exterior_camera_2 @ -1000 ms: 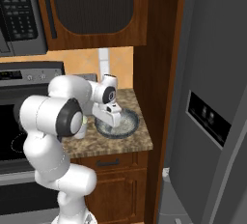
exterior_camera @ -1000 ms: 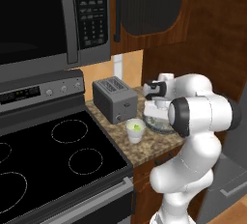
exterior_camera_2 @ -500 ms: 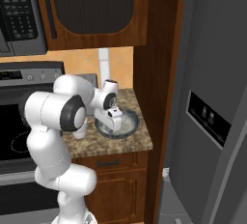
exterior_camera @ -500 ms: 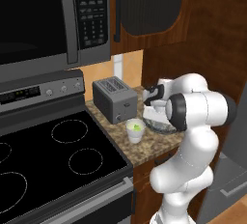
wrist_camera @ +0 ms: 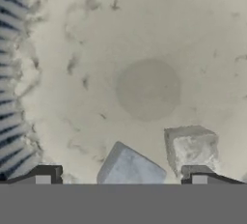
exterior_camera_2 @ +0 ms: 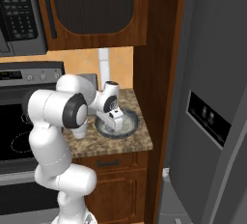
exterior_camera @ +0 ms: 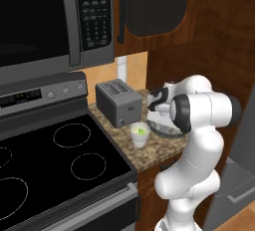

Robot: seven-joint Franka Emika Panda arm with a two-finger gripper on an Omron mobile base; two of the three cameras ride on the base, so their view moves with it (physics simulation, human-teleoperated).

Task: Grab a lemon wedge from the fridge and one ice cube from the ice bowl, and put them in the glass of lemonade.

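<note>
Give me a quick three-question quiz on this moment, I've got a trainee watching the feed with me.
1. True or false: the gripper is open, with nothing gripped between its fingers.
2. Multiple choice: what is the hand lowered into? A. the glass of lemonade B. the ice bowl C. the toaster
3. Fill in: the green-yellow lemon wedge sits inside the ____.

Key
1. True. In the hand view the fingers stand wide apart, with an ice cube lying between them, not yet gripped, and a second cube near the right finger.
2. B.
3. Glass of lemonade, on the counter in front of the toaster.
</note>
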